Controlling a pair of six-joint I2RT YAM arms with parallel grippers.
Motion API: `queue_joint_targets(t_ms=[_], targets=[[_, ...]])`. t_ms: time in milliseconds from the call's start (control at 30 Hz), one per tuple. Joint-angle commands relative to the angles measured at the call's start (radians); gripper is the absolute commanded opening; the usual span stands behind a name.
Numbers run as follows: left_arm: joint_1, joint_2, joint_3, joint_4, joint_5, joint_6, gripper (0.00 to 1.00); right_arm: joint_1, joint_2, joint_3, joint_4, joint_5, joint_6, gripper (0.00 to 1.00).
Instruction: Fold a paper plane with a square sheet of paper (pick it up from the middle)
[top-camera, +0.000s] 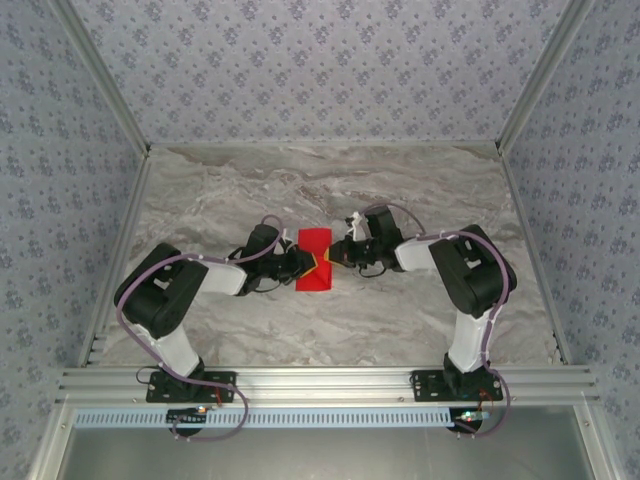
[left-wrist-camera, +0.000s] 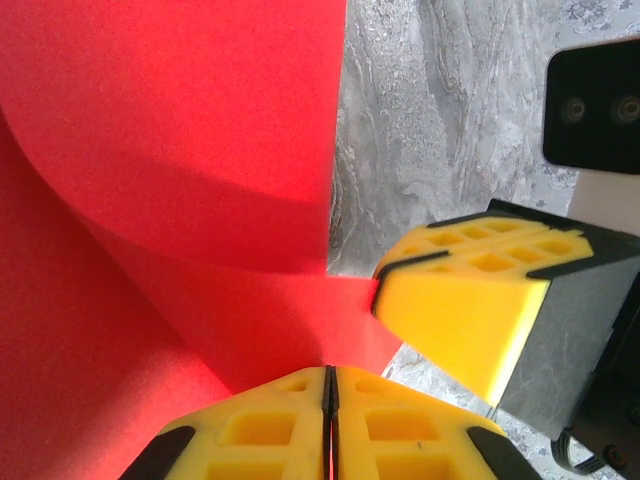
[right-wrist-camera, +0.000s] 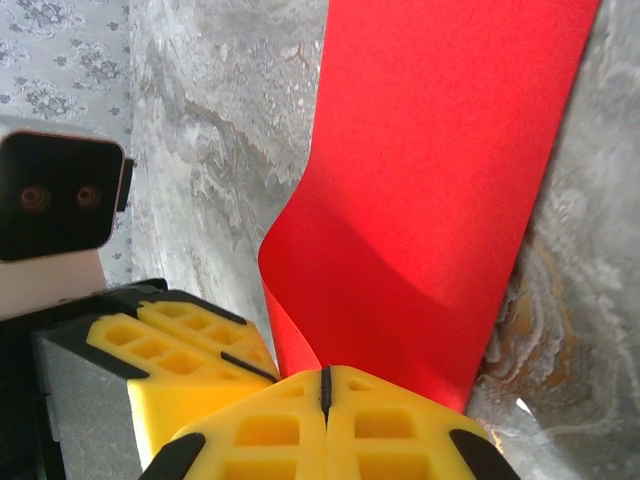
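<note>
Pinching thin bright red paper sheet (left-wrist-camera: 180, 150) at its edge with left gripper (left-wrist-camera: 330, 400), yellow pads flat together. Same from opposite side with right gripper (right-wrist-camera: 325, 400), pads also closed onto the sheet. Bowed upward between both grippers, mid-table over grey marble tabletop (top-camera: 400, 190).
</note>
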Motion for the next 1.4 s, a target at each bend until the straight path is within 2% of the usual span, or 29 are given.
queue_joint_targets(t_ms=[0,433,767,1367], targets=[[-0.005,-0.004,0.027,0.036,0.022,0.021,0.10,-0.016,0.030,0.038,-0.041,-0.002,-0.067,0.02],[-0.007,0.005,0.051,0.062,0.051,0.028,0.10,-0.021,0.081,0.093,-0.114,-0.053,-0.155,0.04],[-0.011,0.065,0.078,0.040,0.065,0.025,0.10,-0.015,0.084,0.107,-0.175,-0.054,-0.186,0.05],[-0.014,0.085,0.074,0.017,0.068,0.039,0.08,-0.003,0.124,0.177,-0.309,-0.016,-0.253,0.06]])
